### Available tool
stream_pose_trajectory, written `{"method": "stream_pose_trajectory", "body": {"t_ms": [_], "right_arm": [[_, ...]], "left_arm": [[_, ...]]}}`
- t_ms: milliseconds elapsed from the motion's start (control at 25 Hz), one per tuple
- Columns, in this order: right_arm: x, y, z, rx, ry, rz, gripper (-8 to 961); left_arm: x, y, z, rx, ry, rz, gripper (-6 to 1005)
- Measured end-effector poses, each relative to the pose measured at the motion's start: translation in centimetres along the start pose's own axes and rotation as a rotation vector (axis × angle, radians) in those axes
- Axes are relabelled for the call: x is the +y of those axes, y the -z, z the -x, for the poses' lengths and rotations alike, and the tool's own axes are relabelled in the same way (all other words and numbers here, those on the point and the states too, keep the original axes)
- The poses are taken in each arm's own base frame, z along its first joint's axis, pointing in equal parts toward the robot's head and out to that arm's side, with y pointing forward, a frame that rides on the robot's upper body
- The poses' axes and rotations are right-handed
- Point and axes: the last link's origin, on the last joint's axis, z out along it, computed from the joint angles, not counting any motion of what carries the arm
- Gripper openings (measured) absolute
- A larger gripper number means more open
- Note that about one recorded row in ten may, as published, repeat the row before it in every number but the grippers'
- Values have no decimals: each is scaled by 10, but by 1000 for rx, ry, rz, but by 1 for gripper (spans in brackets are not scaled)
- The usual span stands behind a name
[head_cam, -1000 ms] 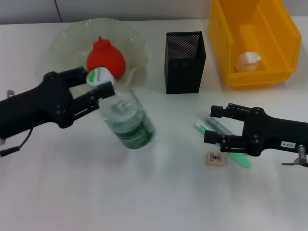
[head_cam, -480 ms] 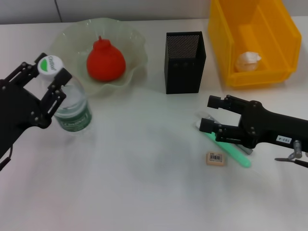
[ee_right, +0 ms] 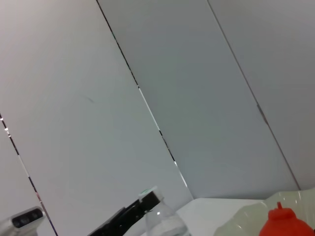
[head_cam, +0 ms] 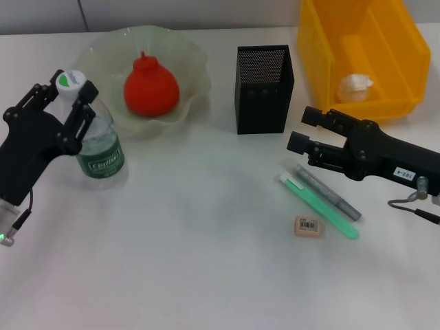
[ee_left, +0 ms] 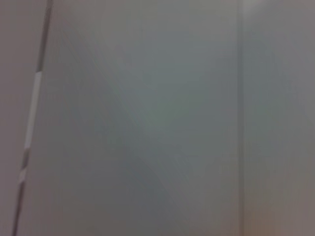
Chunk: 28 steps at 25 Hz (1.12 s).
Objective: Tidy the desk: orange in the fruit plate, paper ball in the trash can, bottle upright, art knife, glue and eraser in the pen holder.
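Orange sits in the fruit plate, paper ball in the trash can — your left gripper clasps the upright bottle at frame left; right gripper open, empty — eraser awaits the pen holder.

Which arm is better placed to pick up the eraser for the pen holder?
The right. Its gripper hangs open just behind the eraser, beside the pen holder. The left gripper is far across the table, closed around the upright bottle.

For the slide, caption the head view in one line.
Left gripper shut on the upright clear plastic bottle beside the ruffled pale-green glass plate; right gripper open above two pens.
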Motion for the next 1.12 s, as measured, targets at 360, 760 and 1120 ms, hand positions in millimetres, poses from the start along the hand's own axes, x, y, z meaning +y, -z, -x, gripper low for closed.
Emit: {"method": "stream_pose_trajectory", "body": {"t_ms": [360,760,1120], "right_arm": [[-1,-3,-2,2,-13,-5,846],[-2,0,3,-8,1,-7,845],[5,32,73,76,129,38,846]], "left_arm": [[-7,-8,5,-32,14,-57,450],[-13,30,-30,180,83,-45,674],[-14,39,-65,-107,140,551,815]]}}
